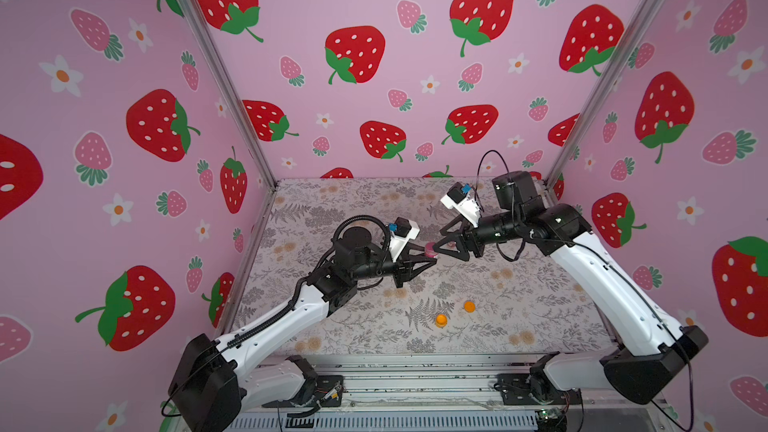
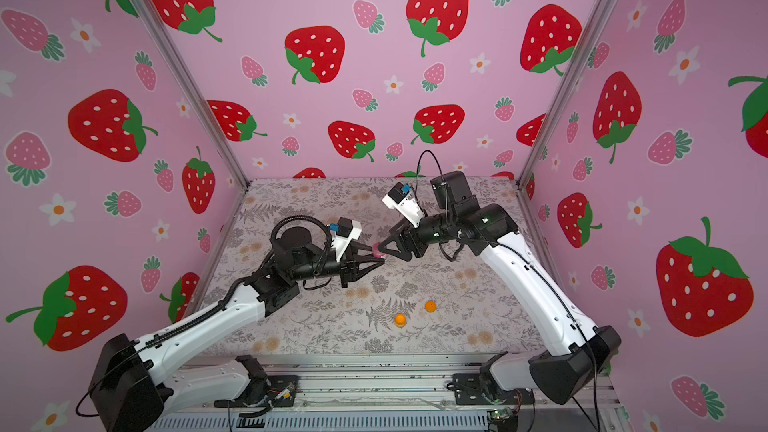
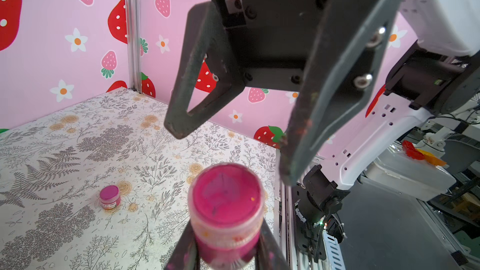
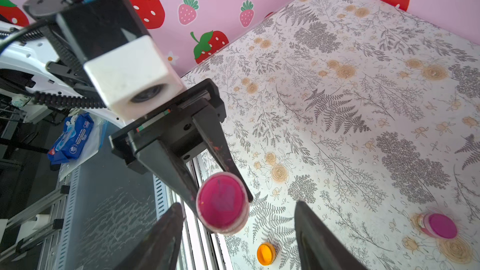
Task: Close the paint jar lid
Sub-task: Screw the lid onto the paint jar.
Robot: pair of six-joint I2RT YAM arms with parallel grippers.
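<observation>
Strawberry-print walls [image 1: 124, 76] enclose a floral tabletop [image 1: 316, 209]. The left gripper [image 1: 431, 253] is clenched on a pink paint jar [image 3: 226, 240] held above the table, its lid [image 3: 225, 193] on top. The right gripper [image 3: 232, 154] hovers just above the jar, fingers spread apart.

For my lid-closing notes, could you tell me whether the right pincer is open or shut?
Open: the right pincer has its black fingers well apart near the small pink paint jar.
</observation>
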